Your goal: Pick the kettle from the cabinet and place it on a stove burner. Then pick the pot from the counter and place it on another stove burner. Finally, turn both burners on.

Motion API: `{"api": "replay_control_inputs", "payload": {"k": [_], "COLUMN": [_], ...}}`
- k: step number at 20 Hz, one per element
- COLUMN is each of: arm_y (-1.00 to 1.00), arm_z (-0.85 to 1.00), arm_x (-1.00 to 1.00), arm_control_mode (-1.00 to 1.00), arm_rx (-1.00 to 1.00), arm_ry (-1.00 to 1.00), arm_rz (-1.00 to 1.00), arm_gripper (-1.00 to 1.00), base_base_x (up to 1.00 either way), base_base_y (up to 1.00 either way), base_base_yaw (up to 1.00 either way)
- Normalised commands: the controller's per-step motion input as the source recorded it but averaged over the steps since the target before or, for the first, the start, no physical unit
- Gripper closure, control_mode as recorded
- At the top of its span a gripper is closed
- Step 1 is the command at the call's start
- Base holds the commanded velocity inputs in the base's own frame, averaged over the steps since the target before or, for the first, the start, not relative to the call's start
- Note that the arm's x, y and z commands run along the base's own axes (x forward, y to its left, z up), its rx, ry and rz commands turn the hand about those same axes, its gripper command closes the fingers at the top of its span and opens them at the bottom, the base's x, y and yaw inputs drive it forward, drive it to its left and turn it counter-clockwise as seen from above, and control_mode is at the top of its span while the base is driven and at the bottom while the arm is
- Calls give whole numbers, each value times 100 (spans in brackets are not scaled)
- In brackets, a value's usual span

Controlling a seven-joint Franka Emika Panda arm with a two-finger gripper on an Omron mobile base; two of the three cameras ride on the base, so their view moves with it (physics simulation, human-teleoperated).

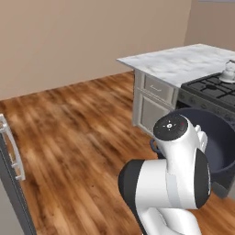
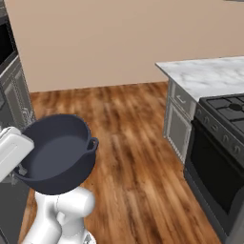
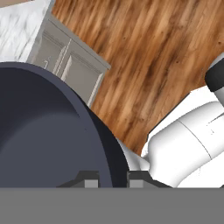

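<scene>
- Currently the pot (image 2: pixel 57 152) hangs in the air over the wood floor (image 1: pixel 82 133), clear of the bench (image 1: pixel 183 62) and the range (image 1: pixel 211 89).
- It is wide, round and dark blue-grey, with a smooth bare inside and a small loop handle on the side.
- In the right base view it tilts, its mouth turned up and toward the camera.
- The hand (image 3: pixel 113 180) is clamped on the pot's rim: in the hand view one dark fingertip sits inside the wall and the other outside, close together with the thin wall between them.
- In the left base view the pot shows behind the white arm (image 1: pixel 179 170), near the front of the range.
- The kettle (image 1: pixel 228 72), small and silver-grey, stands on a back burner at the right edge of that view.
- The bench is white marble with grey veins; its corner juts out over light grey drawer fronts just left of the range.
- The near burners (image 2: pixel 233 108) sit under black grates.
- Wide open floor lies to the left, running back to a plain beige wall.
- A tall grey door with a metal bar handle (image 1: pixel 11 149) stands at the far left edge.
</scene>
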Motion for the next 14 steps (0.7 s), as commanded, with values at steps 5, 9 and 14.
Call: {"api": "replay_control_inputs", "payload": {"k": [5, 9, 14], "arm_y": [0, 0, 0], "arm_z": [0, 0, 0], "arm_x": [0, 0, 0], "arm_control_mode": [100, 100, 100], "arm_rx": [0, 0, 0], "arm_ry": [0, 0, 0], "arm_rz": [0, 0, 0], "arm_gripper": [100, 100, 100], "base_base_x": [0, 2, 11], "base_base_y": [-8, -1, 0], "base_base_yaw": [-33, -31, -31]}}
